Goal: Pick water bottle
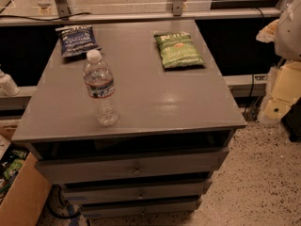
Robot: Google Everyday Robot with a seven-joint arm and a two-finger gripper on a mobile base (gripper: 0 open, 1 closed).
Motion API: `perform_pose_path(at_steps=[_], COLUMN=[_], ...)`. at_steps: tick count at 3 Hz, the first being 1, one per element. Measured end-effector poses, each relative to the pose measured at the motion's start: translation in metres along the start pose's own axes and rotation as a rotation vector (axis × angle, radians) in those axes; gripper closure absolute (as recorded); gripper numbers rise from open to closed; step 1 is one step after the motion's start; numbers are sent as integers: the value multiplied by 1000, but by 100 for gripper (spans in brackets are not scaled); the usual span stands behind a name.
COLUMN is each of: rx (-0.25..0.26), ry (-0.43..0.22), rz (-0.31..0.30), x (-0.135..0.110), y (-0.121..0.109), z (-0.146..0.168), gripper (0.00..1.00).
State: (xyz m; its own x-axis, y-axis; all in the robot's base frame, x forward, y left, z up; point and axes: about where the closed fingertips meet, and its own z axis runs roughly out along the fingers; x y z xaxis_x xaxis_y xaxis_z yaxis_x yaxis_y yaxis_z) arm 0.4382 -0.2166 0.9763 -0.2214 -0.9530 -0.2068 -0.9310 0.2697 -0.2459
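Observation:
The water bottle (pixel 99 88) is a small clear ribbed bottle with a white cap and a white, red and blue label band. It stands upright on the grey cabinet top (pixel 155 98), left of the middle and near the front edge. My gripper (pixel 281 95) shows as pale cream parts at the right edge of the view, below the white arm (pixel 288 27). It is off the cabinet's right side, far from the bottle, and touches nothing on the cabinet top.
A blue chip bag (pixel 75 40) lies at the back left and a green chip bag (pixel 178 48) at the back right. An opaque white bottle (pixel 7 84) sits at the left edge. Drawers (pixel 136 168) front the cabinet. A cardboard box (pixel 19 192) stands at the lower left.

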Motion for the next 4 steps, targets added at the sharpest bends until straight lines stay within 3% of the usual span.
perform_pose_path(at_steps=[1, 2, 4], rx=[0, -35, -195], ry=[-1, -99, -407], rz=[0, -12, -17], x=[0, -5, -41], y=[0, 0, 12], z=[0, 18, 91], gripper=[0, 0, 0])
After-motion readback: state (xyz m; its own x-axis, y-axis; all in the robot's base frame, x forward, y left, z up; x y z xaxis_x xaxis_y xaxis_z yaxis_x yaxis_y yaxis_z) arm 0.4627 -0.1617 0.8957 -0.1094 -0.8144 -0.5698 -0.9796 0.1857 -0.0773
